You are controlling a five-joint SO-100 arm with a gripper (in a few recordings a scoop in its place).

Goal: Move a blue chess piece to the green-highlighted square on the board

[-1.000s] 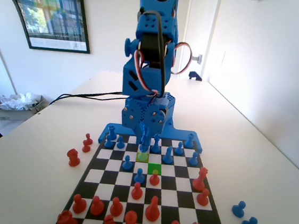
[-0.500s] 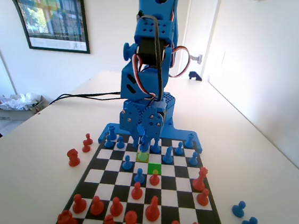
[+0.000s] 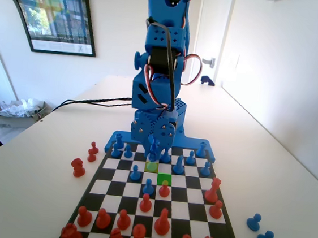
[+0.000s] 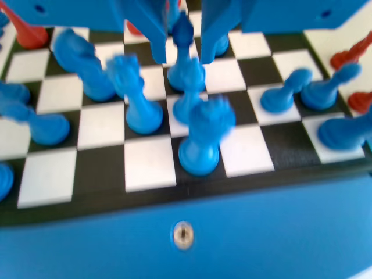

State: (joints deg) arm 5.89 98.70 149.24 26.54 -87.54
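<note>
Since a second ago the blue arm's upper body has sunk a little while its fingers (image 4: 181, 38) hang low, apart, either side of a blue piece (image 4: 182, 35) on the board's (image 3: 97, 189) far half, just beyond the green square (image 3: 164, 179). Crowded blue neighbours (image 4: 135, 96) could get knocked over; red pawns (image 3: 164, 189) stand nearer.

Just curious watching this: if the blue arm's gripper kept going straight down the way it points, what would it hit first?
Probably the blue chess piece between its jaws; the gripper points down around it. Blur leaves depth uncertain.

Blue arm (image 3: 160, 68) upright, folded down; jaws apparently parted, low.
</note>
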